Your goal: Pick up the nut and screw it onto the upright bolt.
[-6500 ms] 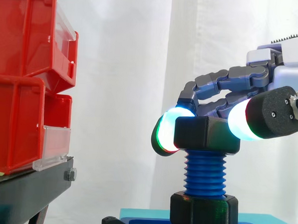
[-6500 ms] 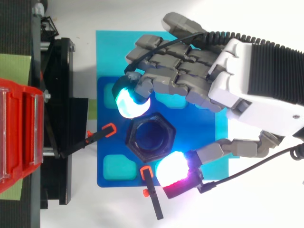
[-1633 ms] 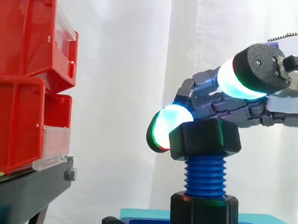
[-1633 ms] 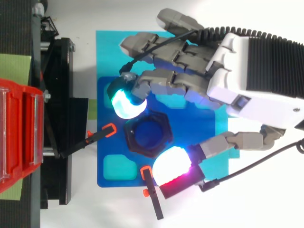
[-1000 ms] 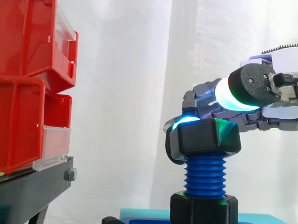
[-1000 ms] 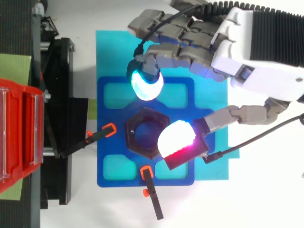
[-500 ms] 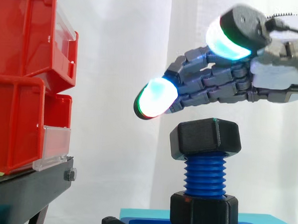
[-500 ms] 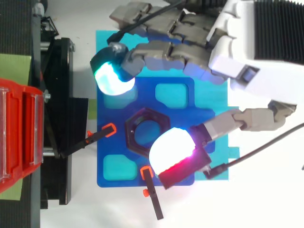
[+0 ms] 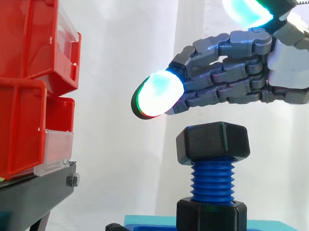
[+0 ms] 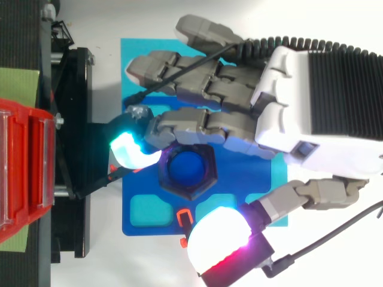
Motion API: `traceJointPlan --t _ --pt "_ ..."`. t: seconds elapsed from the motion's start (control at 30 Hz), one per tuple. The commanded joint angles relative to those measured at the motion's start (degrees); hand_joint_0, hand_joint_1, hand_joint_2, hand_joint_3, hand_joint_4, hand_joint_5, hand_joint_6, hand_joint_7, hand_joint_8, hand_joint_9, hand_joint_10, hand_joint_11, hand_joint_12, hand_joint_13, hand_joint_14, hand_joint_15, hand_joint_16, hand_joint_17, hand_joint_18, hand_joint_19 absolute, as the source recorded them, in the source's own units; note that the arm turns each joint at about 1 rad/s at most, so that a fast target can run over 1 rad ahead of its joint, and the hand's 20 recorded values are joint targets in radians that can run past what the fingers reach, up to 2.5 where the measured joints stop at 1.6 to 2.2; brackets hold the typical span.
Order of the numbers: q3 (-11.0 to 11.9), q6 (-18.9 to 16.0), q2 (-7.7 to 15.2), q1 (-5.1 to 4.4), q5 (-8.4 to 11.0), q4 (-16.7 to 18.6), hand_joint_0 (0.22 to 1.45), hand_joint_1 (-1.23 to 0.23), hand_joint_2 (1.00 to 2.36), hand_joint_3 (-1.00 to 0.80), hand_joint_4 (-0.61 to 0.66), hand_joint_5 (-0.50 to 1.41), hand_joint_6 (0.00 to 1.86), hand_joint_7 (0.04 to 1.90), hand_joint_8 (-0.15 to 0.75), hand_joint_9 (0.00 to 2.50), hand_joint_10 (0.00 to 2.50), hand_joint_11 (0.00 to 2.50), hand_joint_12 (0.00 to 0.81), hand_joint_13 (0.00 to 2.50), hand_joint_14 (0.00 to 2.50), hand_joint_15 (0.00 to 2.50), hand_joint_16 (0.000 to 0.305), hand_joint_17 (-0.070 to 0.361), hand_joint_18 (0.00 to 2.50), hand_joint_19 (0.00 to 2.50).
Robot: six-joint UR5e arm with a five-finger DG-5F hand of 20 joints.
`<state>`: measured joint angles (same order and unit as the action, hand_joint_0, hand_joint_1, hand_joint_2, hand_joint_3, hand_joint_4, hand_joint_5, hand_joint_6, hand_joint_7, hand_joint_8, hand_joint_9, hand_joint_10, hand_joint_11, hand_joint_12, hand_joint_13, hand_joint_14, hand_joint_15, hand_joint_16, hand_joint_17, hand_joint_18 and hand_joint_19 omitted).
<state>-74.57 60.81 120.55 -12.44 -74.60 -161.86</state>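
Up went the hand (image 9: 294, 68): a short while ago its pads squeezed the nut (image 9: 212, 144), and now it hangs just above it and touches nothing. Its fingers (image 9: 223, 83) are stretched out and apart. The thumb (image 10: 218, 239) is held far off to one side, so nothing is held.

The nut sits by itself on top of the blue bolt (image 9: 210, 181), which stands up in the middle of the blue plate (image 10: 143, 229). Lots of thread shows under it, down to a second black nut (image 9: 209, 219) at the bottom.

I think the hand let go so it can swing back and take a new grip for another turn, since a hand can only twist so far. So the job looks part done.

Since a few seconds ago, the glowing fingertip (image 10: 128, 149) has slid out to the plate's left edge, toward the red bins (image 9: 26, 83). The thumb has moved out over the plate's lower edge.
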Motion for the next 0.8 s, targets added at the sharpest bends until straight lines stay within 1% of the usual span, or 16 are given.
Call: traceJointPlan --t 0.0,0.07,0.13,0.17,0.23,0.3,0.33,0.47,0.77 --pt "-0.23 0.01 0.04 -0.22 -0.19 -0.12 0.43 -0.03 1.00 -0.50 0.07 -0.22 0.50 0.61 0.187 0.04 0.00 0.00 0.319 0.00 0.00 0.00 0.044 0.100 0.00 0.00" --pt "-0.84 0.01 0.04 -0.22 -0.46 -0.21 0.44 -0.04 1.00 -0.50 0.08 -0.22 0.50 0.64 0.189 0.04 0.00 0.00 0.317 0.00 0.00 0.00 0.044 0.099 0.00 0.00" --pt "-2.34 -0.08 -0.05 -0.13 -0.54 0.14 0.44 -0.04 1.00 -0.50 0.09 -0.22 0.50 0.65 0.193 0.04 0.00 0.00 0.317 0.00 0.00 0.00 0.044 0.099 0.00 0.00" --pt "-3.30 -0.16 -0.05 -0.13 -0.54 1.19 0.44 -0.04 1.00 -0.50 0.09 -0.22 0.50 0.65 0.195 0.04 0.00 0.00 0.317 0.00 0.00 0.00 0.044 0.098 0.00 0.00" --pt "-3.30 -0.25 -0.05 -0.13 -0.54 2.42 0.44 -0.05 1.00 -0.50 0.09 -0.22 0.50 0.66 0.196 0.04 0.00 0.00 0.317 0.00 0.00 0.00 0.044 0.098 0.00 0.00" --pt "-3.30 -0.25 0.04 -0.13 -0.54 2.86 0.44 -0.05 1.00 -0.50 0.09 -0.22 0.50 0.67 0.197 0.05 0.00 0.00 0.317 0.00 0.00 0.00 0.043 0.098 0.00 0.00" --pt "-3.30 -0.25 -0.05 0.14 -0.63 2.69 0.44 -0.06 1.00 -0.50 0.10 -0.22 0.50 0.68 0.197 0.05 0.00 0.00 0.318 0.00 0.00 0.00 0.043 0.098 0.00 0.00" --pt "-3.30 -0.16 -0.05 0.49 -1.51 2.60 0.44 -0.08 1.00 -0.50 0.11 -0.21 0.50 0.72 0.202 0.05 0.00 0.00 0.317 0.00 0.00 0.00 0.043 0.097 0.00 0.00" --pt "-3.39 -0.16 -0.05 0.75 -1.60 2.51 0.44 -0.14 1.00 -0.50 0.14 -0.20 0.50 0.82 0.221 0.08 0.00 0.00 0.312 0.03 0.00 0.00 0.040 0.089 0.00 0.00"
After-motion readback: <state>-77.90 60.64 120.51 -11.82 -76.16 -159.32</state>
